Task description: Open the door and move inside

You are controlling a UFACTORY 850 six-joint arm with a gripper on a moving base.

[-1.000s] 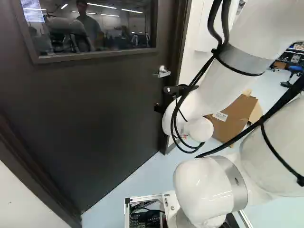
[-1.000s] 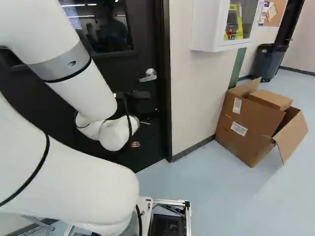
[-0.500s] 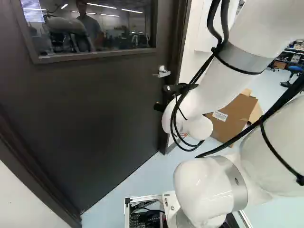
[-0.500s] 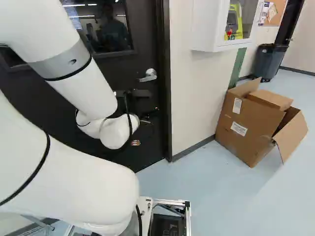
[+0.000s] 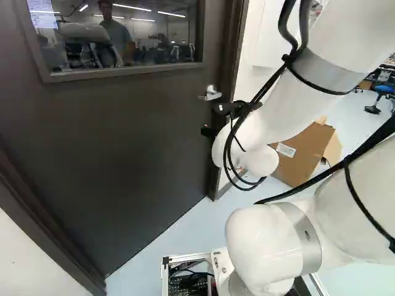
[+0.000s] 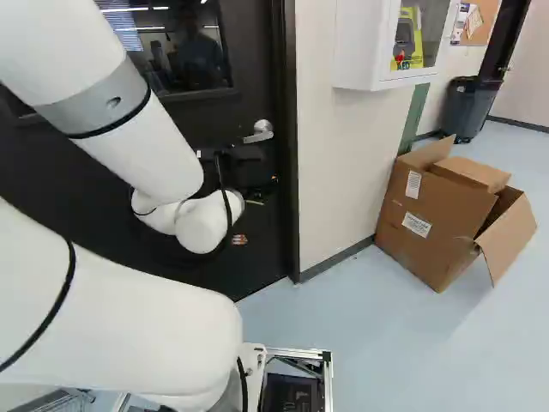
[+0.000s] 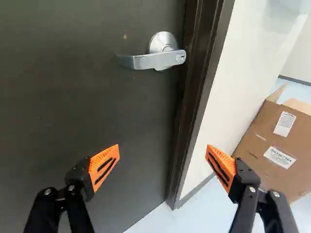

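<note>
The dark brown, flat-faced door (image 5: 117,154) with a framed glass panel stands shut at nine o'clock in the left base view. Our white, rounded, jointed arm (image 5: 287,105) slants down toward it from two o'clock there. In the right base view we see an open brown cardboard box (image 6: 433,215) at three o'clock and a white, boxy wall cabinet (image 6: 364,43) at one o'clock. Our black two-fingered gripper (image 5: 210,131) is spread wide, its wedge-shaped orange pads (image 7: 103,167) well apart. From the gripper, at twelve o'clock, we see the silver metal lever handle (image 7: 155,60), mounted near the door's edge, ahead of the fingers and apart from both.
</note>
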